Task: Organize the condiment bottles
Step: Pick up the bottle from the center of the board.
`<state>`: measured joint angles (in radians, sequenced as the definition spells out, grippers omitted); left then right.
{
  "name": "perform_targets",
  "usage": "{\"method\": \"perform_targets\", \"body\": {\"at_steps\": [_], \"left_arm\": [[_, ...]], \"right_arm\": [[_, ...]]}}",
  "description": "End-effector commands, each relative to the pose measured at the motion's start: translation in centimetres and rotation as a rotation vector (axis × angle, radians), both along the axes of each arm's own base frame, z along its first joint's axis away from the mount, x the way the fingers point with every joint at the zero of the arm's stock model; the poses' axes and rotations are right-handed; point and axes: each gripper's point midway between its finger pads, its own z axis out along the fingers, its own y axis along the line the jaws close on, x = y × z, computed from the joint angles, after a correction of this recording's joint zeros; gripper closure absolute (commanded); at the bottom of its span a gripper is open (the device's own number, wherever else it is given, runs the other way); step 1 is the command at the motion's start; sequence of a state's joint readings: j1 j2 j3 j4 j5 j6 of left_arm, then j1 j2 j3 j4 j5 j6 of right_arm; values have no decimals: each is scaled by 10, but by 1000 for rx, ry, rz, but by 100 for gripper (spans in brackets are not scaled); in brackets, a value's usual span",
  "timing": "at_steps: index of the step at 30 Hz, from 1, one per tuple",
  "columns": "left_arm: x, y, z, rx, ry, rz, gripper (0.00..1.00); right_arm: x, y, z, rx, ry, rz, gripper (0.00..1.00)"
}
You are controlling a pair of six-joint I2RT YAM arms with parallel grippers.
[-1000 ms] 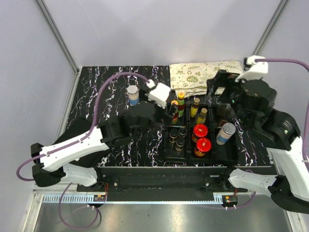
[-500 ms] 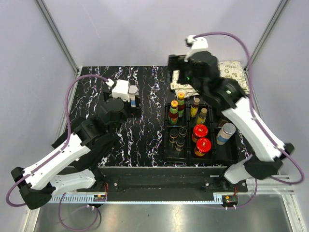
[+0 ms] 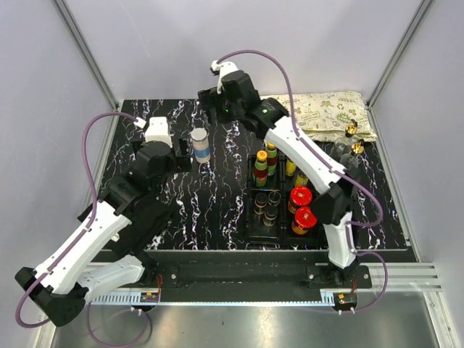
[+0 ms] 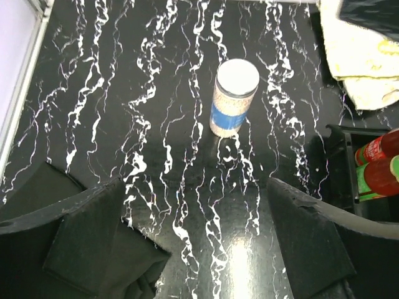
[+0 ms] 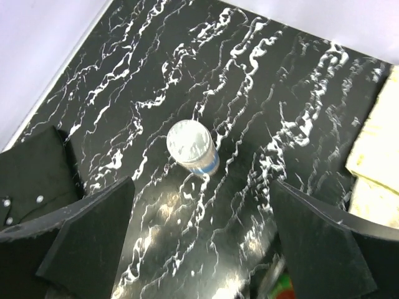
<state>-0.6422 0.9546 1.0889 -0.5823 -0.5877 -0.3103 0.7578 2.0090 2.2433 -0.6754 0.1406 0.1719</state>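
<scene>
A grey-lidded shaker with a blue label stands upright on the black marble table, alone, left of the tray. It shows in the left wrist view and the right wrist view. My left gripper is open and empty just left of it. My right gripper is open and empty above and behind it. The black tray holds two red-lidded jars, slim green- and yellow-capped sauces and black-capped bottles. Two clear gold-spouted bottles stand at the far right.
A patterned cloth lies at the back right and shows in the right wrist view. My right arm stretches across the tray and hides part of it. The tray's corner sits right of my left fingers.
My right arm has swung from the far right across to the back middle, over the shaker. My left gripper has drawn back left from the tray. The shaker has stayed put.
</scene>
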Motion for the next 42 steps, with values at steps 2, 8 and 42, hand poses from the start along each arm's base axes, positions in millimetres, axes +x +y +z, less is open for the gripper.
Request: {"method": "perform_targets", "body": {"at_steps": [2,8,42], "left_arm": [[2,-17,17,-33,6,-115,1],[3,1,21,83,-39,-115,1],[-4,22,-3,103,-152,-137,1]], "right_arm": [[19,27,9,29,-51,102,0],[37,37,11,42,-83,115,0],[54,77,-63,141,64,116,0]]}}
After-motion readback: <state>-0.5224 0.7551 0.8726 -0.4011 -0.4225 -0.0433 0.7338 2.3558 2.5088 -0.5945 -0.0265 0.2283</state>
